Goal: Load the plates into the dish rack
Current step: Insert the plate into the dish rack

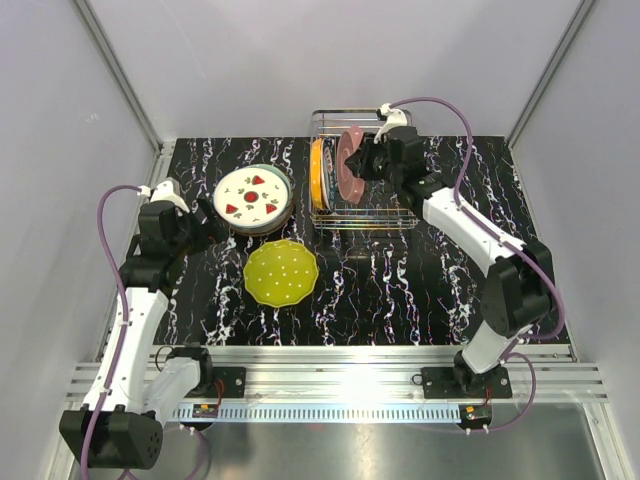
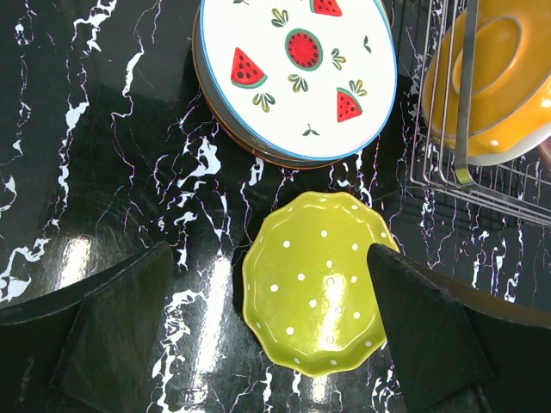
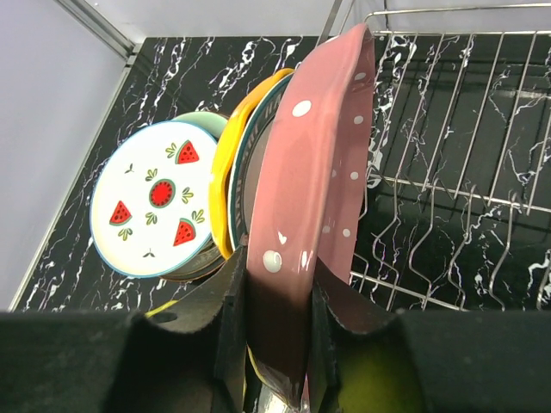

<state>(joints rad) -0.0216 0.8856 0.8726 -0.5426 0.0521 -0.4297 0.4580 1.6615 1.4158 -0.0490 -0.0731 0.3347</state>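
Note:
My right gripper (image 3: 280,284) is shut on the rim of a pink plate (image 3: 318,172) with white dots, holding it on edge over the wire dish rack (image 3: 448,129). In the rack's left end stand an orange plate (image 1: 319,175) and a dark-rimmed plate behind it. From above, the pink plate (image 1: 350,163) sits just right of those two. A white plate with red watermelon motifs (image 1: 252,194) tops a small stack left of the rack. A yellow-green scalloped dotted plate (image 2: 314,280) lies flat below it. My left gripper (image 2: 269,258) hangs open to the left of that plate, holding nothing.
The dish rack (image 1: 340,113) stands at the back of the black marbled table; its right half holds only wire dividers. Grey walls close in the left, right and back. The aluminium rail with both arm bases runs along the near edge.

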